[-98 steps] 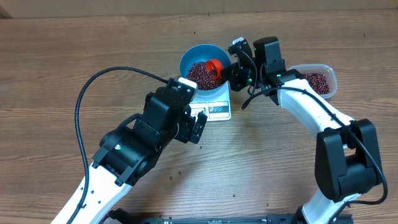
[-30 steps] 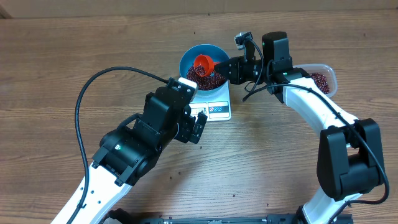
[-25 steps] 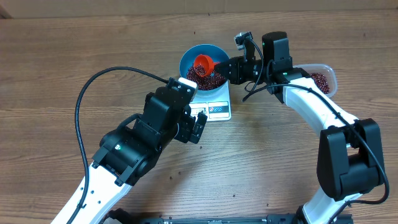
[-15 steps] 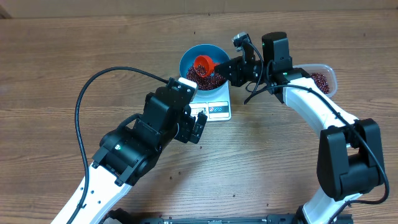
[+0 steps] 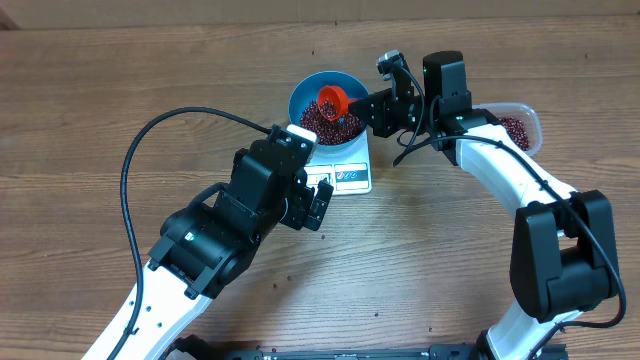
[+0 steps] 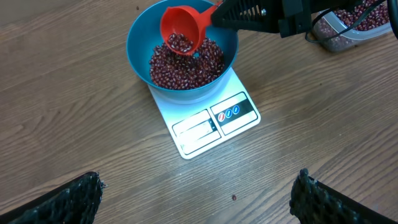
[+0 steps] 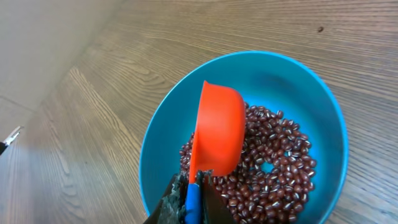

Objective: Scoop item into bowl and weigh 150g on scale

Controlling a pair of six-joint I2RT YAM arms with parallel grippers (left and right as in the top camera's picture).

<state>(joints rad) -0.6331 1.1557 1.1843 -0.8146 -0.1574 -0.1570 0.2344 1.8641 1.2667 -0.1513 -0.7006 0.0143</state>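
Note:
The blue bowl [image 5: 296, 100] stands on the white scale [image 5: 345, 178] and holds a heap of dark red beans [image 6: 186, 65]. My right gripper [image 7: 191, 196] is shut on the blue handle of an orange scoop [image 7: 217, 127]. The scoop [image 6: 180, 28] hangs tilted over the bowl [image 6: 138, 37] with some beans still in its cup. My left gripper [image 6: 199, 193] hovers open above the table in front of the scale [image 6: 211, 124], with nothing between its fingertips [image 6: 81, 193].
A clear plastic tub [image 5: 515, 128] with more beans sits to the right of the scale, behind the right arm. One stray bean [image 6: 233, 198] lies on the wood in front of the scale. The left arm's black cable [image 5: 160, 125] loops over the table's left side.
The scoop has risen slightly over the bowl and turned a little. The left arm has not moved.

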